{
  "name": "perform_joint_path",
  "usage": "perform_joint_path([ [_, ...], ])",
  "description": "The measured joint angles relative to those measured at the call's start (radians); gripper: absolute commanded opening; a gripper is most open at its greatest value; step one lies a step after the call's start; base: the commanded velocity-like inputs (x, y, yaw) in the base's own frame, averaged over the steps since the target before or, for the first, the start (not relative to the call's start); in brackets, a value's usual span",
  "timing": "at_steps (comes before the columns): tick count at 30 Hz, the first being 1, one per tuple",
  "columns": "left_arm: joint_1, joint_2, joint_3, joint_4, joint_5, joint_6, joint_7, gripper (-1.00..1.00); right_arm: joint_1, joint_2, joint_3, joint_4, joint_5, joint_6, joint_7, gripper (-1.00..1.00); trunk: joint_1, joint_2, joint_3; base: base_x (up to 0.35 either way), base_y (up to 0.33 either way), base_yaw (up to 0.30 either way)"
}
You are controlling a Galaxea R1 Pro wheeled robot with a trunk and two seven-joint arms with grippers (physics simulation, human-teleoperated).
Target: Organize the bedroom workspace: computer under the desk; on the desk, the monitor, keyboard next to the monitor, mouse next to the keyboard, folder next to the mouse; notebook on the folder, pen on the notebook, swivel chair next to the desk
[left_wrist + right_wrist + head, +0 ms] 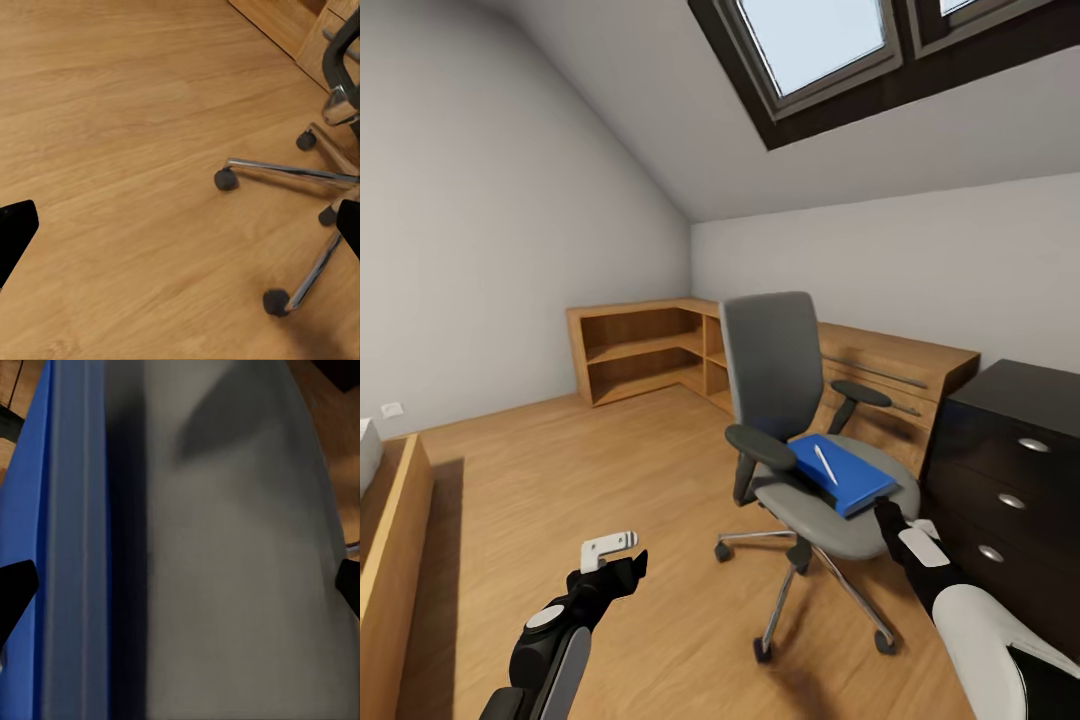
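Early stage, judging by the layout: the blue folder lies on the swivel chair seat with the pen on top of it, so folder, notebook and pen stacking is not done. A dark edge under the folder's near side may be the notebook, cannot tell. Chair stands in the open floor by the low wooden shelving.

Right pincer reaches at the seat's front edge, just beside the folder's near corner. Right wrist view: folder edge and grey seat close up, both fingertips spread wide at the frame sides, so open, gripping nothing. Likely step: picking up the folder.

Left pincer hangs low over the wood floor, well apart from the chair. Left wrist view: chrome base and casters, tips wide apart, open and empty.

Around: black drawer unit with 3 silver knobs just beside the right arm, tight space there; wooden bed frame at the left; skylight above. The chair's armrest sits near the folder and could block a side approach.
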Motion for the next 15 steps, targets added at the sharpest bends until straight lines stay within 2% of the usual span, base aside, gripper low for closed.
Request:
perform_joint_path([
  [4,0.000,0.000,-0.001,0.000,0.000,0.000,0.000,1.00,0.000,0.000,0.000,0.000,0.001,0.000,0.000,1.00,0.000,0.000,0.000,0.309,0.000,0.000],
  [7,0.000,0.000,-0.001,0.000,0.000,0.001,0.000,1.00,0.000,0.000,0.002,-0.001,-0.007,0.000,0.002,1.00,0.001,0.000,0.000,0.070,-0.005,0.000],
  [10,0.000,0.000,-0.001,0.000,0.000,0.001,0.000,1.00,0.000,0.000,0.002,-0.001,-0.007,0.000,0.002,1.00,0.001,0.000,0.000,-0.067,-0.069,0.000],
  [15,0.000,0.000,-0.001,0.002,0.000,0.001,0.000,1.00,0.000,-0.001,0.002,-0.001,-0.006,0.000,0.003,1.00,0.001,0.000,0.000,-0.244,-0.093,0.000],
])
